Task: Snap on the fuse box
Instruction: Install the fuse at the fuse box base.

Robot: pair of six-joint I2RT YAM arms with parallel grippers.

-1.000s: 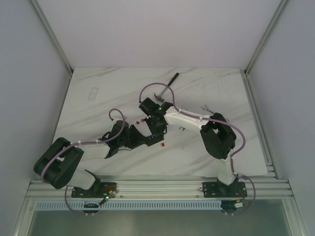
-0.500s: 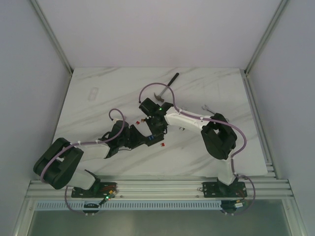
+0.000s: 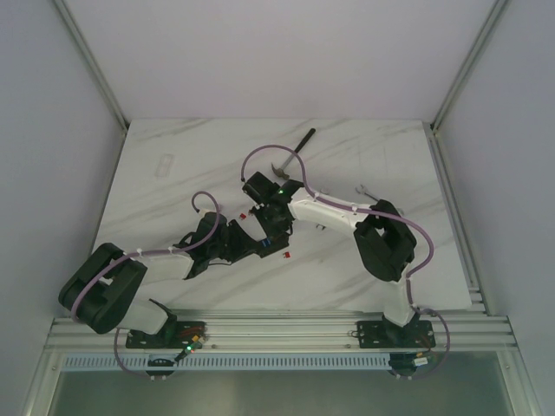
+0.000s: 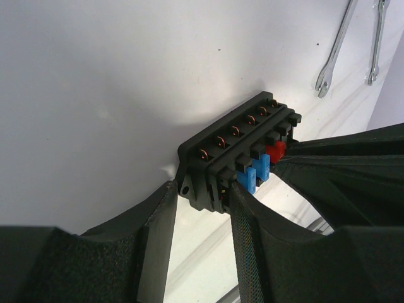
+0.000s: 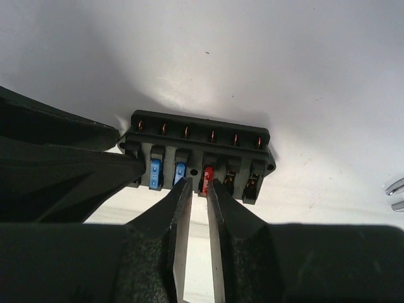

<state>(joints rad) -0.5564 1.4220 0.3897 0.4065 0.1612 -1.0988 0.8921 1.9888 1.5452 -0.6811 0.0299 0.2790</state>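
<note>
The fuse box (image 5: 199,151) is a small black box with two blue fuses (image 5: 154,173) and one red fuse (image 5: 206,178) seated in its row. It is held off the table at one end by my left gripper (image 4: 203,189), whose jaws press on both sides of the fuse box (image 4: 240,151). My right gripper (image 5: 197,184) points at the slot row with its tips just short of the red fuse. A narrow gap shows between its jaws, with nothing in it. From above, both grippers meet at the fuse box (image 3: 264,243) in mid-table.
Loose red fuses lie on the marble, one behind the grippers (image 3: 243,214) and one in front of them (image 3: 286,255). A hammer (image 3: 295,149) lies at the back. A wrench (image 3: 364,191) lies on the right, and two wrenches (image 4: 334,47) appear in the left wrist view. A faint oval outline (image 3: 165,164) sits far left.
My right wrist has edged slightly left and back, and its jaws have parted a little at the red fuse. My left arm and the fuse box have stayed put.
</note>
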